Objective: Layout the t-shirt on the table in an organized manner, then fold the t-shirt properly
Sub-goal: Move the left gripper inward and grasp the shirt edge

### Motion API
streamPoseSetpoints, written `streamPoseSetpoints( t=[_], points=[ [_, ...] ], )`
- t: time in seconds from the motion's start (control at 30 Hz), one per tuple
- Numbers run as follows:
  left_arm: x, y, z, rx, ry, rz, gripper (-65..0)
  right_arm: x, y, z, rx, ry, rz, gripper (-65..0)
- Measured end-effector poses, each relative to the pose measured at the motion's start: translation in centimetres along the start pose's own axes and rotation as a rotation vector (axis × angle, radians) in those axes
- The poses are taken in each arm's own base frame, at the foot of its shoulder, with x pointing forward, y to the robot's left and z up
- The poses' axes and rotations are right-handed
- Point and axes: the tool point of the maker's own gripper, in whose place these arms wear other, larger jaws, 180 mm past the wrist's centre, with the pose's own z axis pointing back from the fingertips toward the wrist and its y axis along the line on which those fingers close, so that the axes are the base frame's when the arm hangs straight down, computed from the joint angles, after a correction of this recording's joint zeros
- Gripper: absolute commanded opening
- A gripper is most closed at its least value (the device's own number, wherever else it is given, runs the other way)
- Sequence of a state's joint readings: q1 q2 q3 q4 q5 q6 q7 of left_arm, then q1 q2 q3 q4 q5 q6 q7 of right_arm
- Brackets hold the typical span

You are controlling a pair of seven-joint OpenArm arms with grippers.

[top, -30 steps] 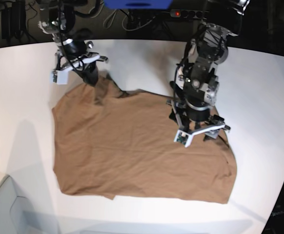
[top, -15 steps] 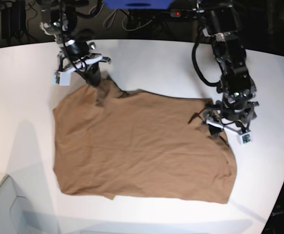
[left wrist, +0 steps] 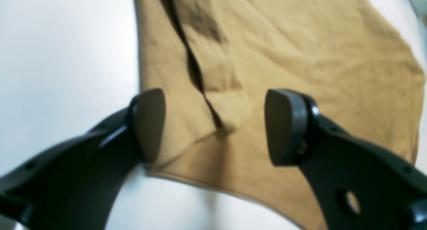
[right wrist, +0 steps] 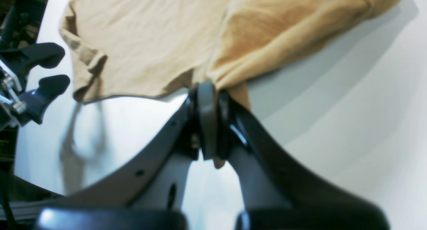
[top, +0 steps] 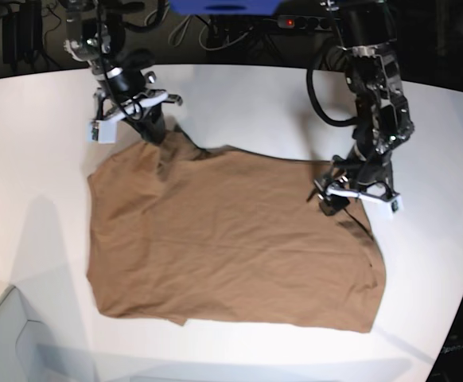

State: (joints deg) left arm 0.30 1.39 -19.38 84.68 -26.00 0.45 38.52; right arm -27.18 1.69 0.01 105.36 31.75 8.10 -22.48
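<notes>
Movement on the left arm is the news here: a second ago its hand sat over the middle-right of the t-shirt [top: 231, 239], and now the left hand [top: 344, 199] has swung out to the shirt's far corner on its own side, hanging just over the fabric edge where a sleeve lies crumpled. Its two pads stand wide apart with nothing between them; in the wrist view a dark crease of cloth runs straight down into the gap, with bare worktop [top: 239, 103] just outside one pad. I'd judge it is lining up to pinch that corner.

The right hand [top: 146, 119] has hardly shifted. It is clamped tight on a bunched bit of the shirt's opposite far corner, a tongue of brown cloth poking out below the closed pads, and the fabric next to it is pulled up in a small peak off the worktop.

So the layout step looks unfinished: one corner held, the other about to be taken, and the shirt body lying mostly flat between and in front of both hands, with a folded-under bit at the near hem.

No containers here, only shirt, arms and worktop.
</notes>
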Motion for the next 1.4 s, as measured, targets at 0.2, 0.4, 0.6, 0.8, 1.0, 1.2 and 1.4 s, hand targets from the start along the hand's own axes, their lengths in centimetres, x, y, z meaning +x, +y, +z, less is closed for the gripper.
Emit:
streamPoseSetpoints(
  t=[0.2,0.4,0.6,0.8,1.0,1.2,1.4],
  points=[
    [-2.1,-1.3,-1.2,-0.027,0.032,-0.011,-20.1,-0.1,0.5,-0.2,0.016,0.008,0.009,-65.0],
    [-2.5,-2.5,-1.3,-0.051,0.033,-0.034,-20.2,0.3,0.3,-0.3,0.016,0.003,0.022,-65.0],
    [-2.0,-2.9,-1.3,-0.06,0.029,-0.035,-24.4,-0.7,-0.6,-0.7,0.0,0.033,0.017,-65.0],
    [-1.9,-3.9,-1.5,-0.077,0.022,-0.022,-39.4,-0.6,-0.6,-0.7,0.001,0.03,0.018,-65.0],
    [-2.0,-4.0,-1.5,-0.079,0.024,-0.018,-44.0,-0.6,-0.6,-0.7,0.001,0.03,0.017,-65.0],
    [-1.9,-3.8,-1.5,-0.075,0.02,-0.014,-53.2,-0.6,-0.6,-0.7,0.0,0.031,0.017,-65.0],
    [-1.9,-3.8,-1.5,-0.075,0.021,-0.014,-55.2,-0.7,-0.6,-0.7,0.0,0.032,0.017,-65.0]
  ],
)
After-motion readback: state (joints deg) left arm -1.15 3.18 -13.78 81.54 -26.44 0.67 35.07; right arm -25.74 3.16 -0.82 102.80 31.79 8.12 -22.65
